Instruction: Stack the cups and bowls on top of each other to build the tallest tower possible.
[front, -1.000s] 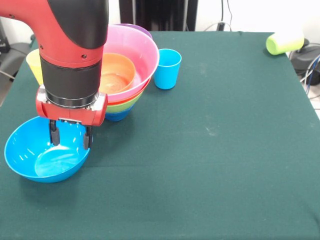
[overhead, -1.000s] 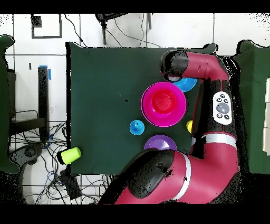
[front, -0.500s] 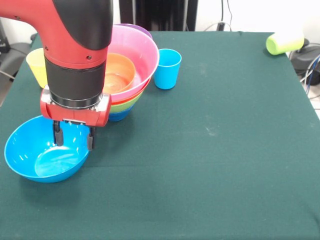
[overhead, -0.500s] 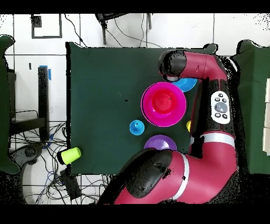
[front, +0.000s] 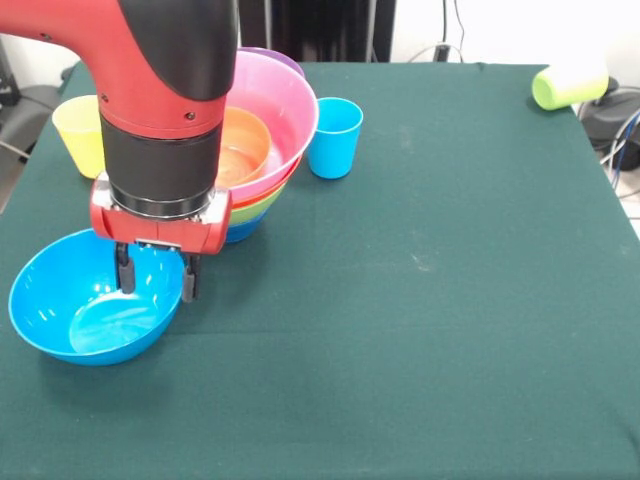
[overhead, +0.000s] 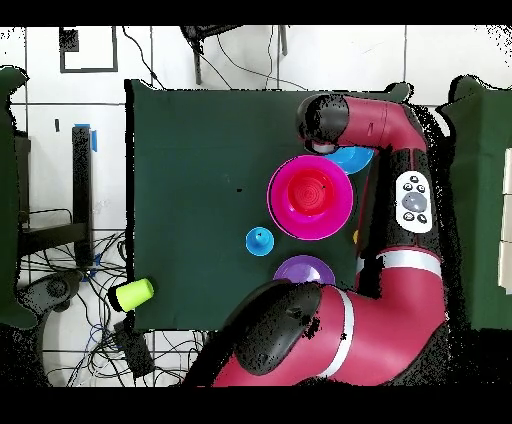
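My tool (front: 156, 277) hangs open, holding nothing, straddling the light blue bowl's (front: 80, 315) rim. Risk: a thin rim pinch slips, or the lift clips the tower (front: 258, 130) alongside.

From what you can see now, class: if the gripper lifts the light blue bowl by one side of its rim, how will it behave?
The light blue bowl looks like thin plastic, so probably light and stiff. Its glossy surface may slip between the fingers of the gripper, which straddle the rim. Held at one edge, it would likely tilt. Pushed instead, its rounded base might slide or rock.
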